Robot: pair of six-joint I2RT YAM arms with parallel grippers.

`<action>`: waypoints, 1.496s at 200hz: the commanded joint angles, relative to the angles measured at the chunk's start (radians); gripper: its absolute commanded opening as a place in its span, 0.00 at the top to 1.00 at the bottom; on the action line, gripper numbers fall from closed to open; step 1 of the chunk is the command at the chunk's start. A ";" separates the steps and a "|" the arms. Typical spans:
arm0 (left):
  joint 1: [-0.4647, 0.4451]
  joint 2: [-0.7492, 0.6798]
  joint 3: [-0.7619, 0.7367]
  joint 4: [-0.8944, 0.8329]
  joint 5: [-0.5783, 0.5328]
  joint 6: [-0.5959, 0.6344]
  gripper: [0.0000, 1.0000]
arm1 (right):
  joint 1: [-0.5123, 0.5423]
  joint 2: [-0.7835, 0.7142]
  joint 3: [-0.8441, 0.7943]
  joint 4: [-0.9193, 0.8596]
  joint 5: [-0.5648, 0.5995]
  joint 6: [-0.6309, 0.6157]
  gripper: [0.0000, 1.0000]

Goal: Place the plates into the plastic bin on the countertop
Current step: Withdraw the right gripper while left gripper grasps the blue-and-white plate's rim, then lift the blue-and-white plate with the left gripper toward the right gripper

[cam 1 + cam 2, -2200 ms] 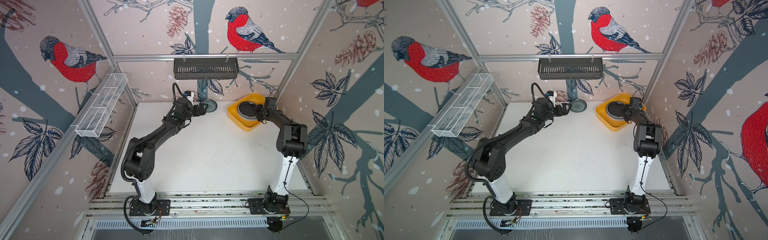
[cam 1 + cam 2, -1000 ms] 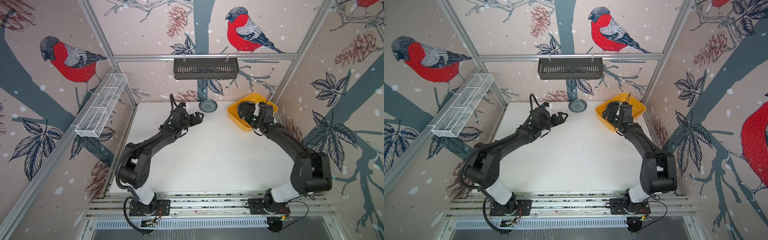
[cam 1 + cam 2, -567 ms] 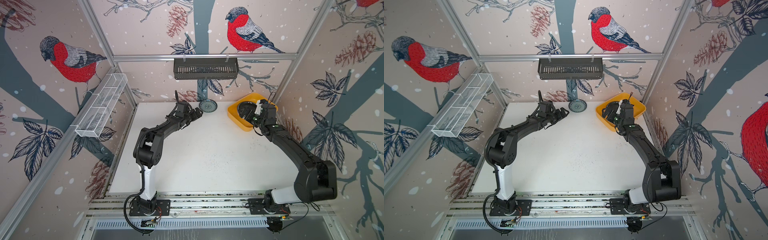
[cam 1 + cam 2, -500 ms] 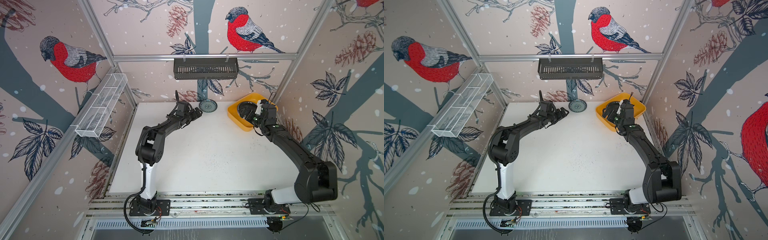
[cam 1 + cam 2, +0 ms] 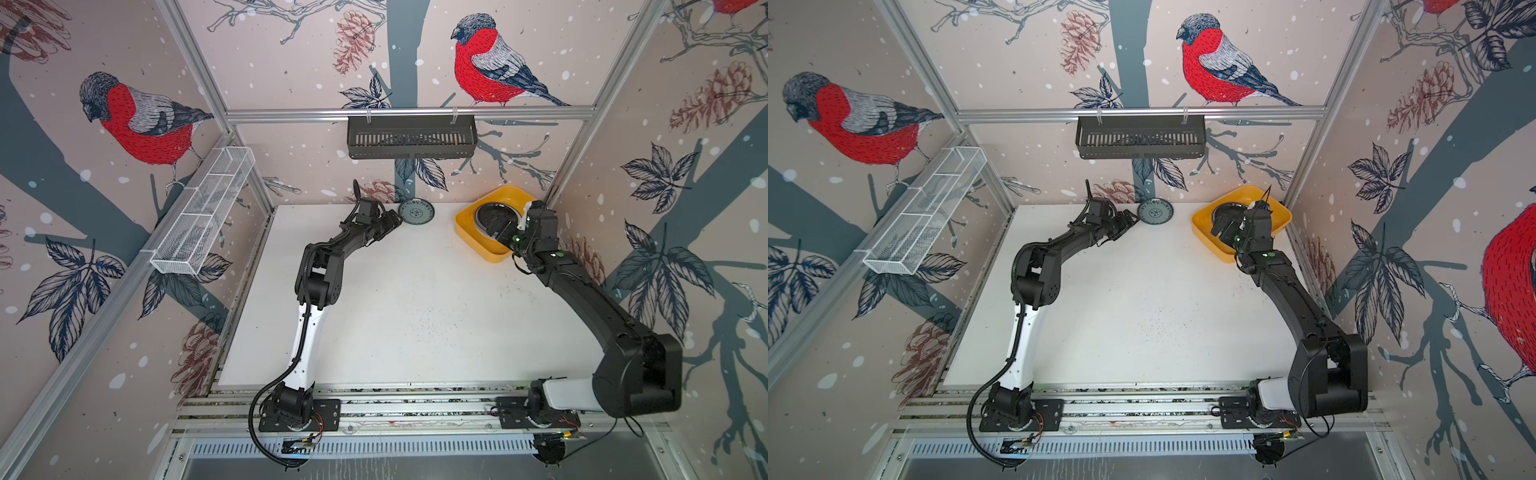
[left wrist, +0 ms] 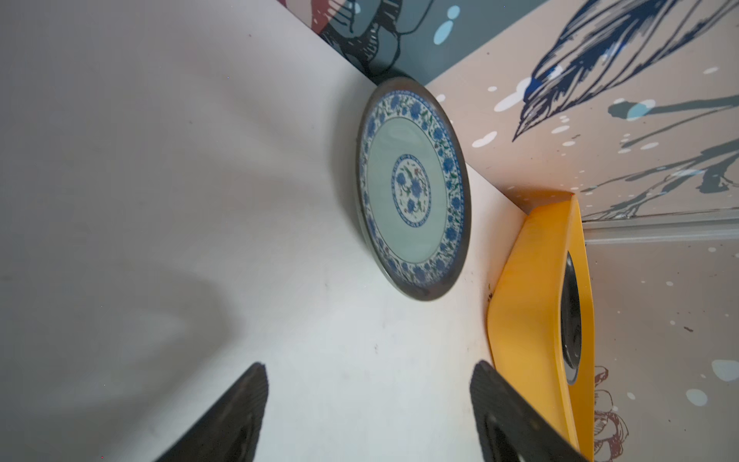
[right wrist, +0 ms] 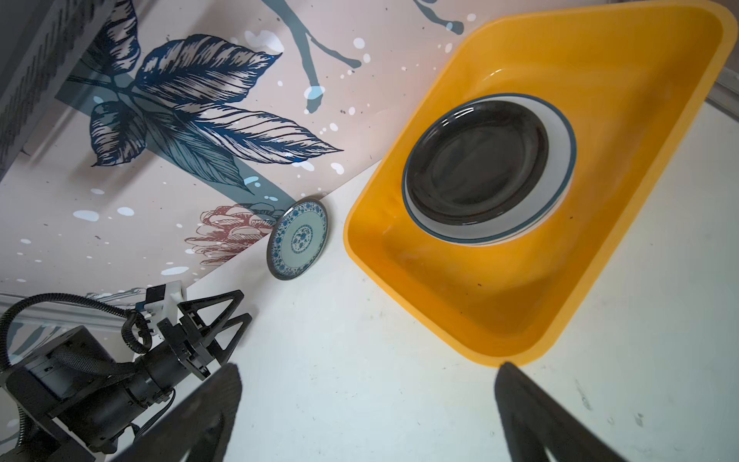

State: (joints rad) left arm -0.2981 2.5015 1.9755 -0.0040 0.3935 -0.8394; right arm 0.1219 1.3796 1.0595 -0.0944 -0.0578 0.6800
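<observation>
Teal plate (image 5: 416, 212) upper centre of frame; L gripper (image 5: 395, 220) near it, jaws apart, empty; R gripper (image 5: 496, 229) at bin (image 5: 473, 239), jaws apart.

glossy yellow plastic bin (image 7: 460, 304), glossy black plate (image 7: 476, 164), matt white countertop (image 7: 360, 380)

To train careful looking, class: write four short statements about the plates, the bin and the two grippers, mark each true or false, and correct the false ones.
1. The round teal patterned plate lies on the matte white countertop, outside the yellow-orange plastic bin. True.
2. In the bin, the round black plate sits on a white thin-rimmed plate. True.
3. The left gripper is shut on the teal plate. False: its jaws stand apart, short of the plate, holding nothing.
4. The right gripper carries a plate. False: it is open and empty.
</observation>
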 commanded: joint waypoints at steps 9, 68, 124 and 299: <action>0.010 0.067 0.045 0.055 0.047 -0.075 0.22 | -0.009 -0.007 -0.015 -0.022 0.063 0.037 0.00; 0.011 0.185 0.121 0.179 0.084 -0.185 0.25 | -0.015 0.001 -0.003 -0.052 0.104 0.074 0.01; -0.002 0.300 0.211 0.269 0.116 -0.294 0.33 | -0.014 -0.005 0.017 -0.105 0.153 0.103 0.00; -0.028 0.288 0.161 0.160 -0.028 -0.355 0.93 | -0.050 -0.039 0.022 -0.149 0.173 0.082 0.01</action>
State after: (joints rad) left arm -0.3241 2.7922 2.1956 0.3405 0.3832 -1.2007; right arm 0.0795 1.3430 1.0832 -0.2546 0.1253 0.7803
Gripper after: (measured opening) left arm 0.087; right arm 0.995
